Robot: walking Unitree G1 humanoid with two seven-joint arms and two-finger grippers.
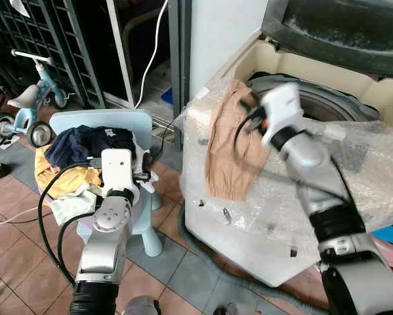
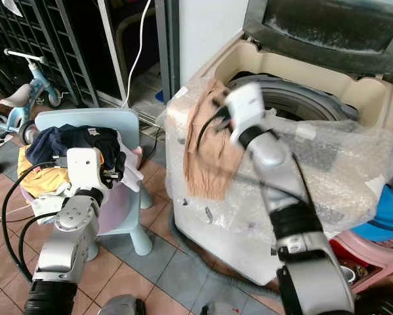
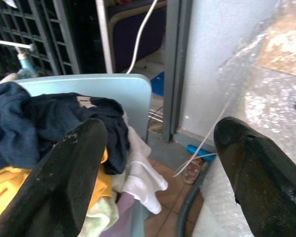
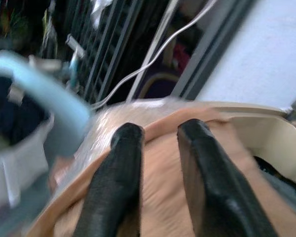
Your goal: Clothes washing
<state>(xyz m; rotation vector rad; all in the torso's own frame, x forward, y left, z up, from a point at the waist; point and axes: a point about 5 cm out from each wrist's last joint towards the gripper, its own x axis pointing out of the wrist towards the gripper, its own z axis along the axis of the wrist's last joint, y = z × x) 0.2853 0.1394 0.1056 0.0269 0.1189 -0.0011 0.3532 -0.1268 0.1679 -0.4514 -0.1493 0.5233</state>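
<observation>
Now | tiled floor [image 1: 25, 262] | bubble-wrapped washer [image 1: 353, 164] | right tool [image 4: 157, 163] narrow over tan garment [image 1: 229, 151] | left tool [image 3: 157, 168] wide

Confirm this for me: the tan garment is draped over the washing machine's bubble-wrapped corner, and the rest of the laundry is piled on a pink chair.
One thing is wrong: the chair is light blue, not pink, as the left eye view shows. The tan garment does hang over the bubble-wrapped corner of the washing machine, with the right gripper at it, and the laundry pile sits on that blue chair.
</observation>
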